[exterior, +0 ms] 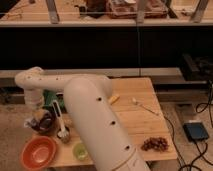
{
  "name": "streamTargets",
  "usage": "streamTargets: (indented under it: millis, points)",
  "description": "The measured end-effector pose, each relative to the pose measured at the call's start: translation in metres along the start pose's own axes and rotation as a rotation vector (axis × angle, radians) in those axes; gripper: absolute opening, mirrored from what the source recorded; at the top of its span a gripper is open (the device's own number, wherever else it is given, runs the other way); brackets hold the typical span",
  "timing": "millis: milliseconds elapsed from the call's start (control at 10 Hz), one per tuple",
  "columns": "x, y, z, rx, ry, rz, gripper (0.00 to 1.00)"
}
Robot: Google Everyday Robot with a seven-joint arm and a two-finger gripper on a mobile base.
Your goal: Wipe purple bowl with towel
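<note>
A dark purple bowl (45,123) sits near the left edge of the wooden table (135,125). A tan, crumpled thing that may be the towel (33,123) lies at the bowl's left rim; I cannot tell more about it. My gripper (42,115) hangs from the white arm (85,105), straight down over the bowl and at or just inside its rim. The arm's wrist hides the far part of the bowl.
An orange bowl (39,153) sits at the front left corner, with a small green cup (80,150) to its right. A white utensil (60,124) stands beside the purple bowl and a green object (52,97) lies behind it. A yellow item (114,99), a white spoon (143,106) and dark grapes (155,144) lie to the right.
</note>
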Motion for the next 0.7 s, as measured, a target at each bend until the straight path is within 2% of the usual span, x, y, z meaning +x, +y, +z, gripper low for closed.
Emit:
streamTargets:
  millis: [300, 700]
  points:
    - [-0.024, 0.004, -0.001, 0.015, -0.021, -0.051, 0.0]
    - [-0.046, 0.03, 0.007, -0.01, -0.057, -0.075, 0.0]
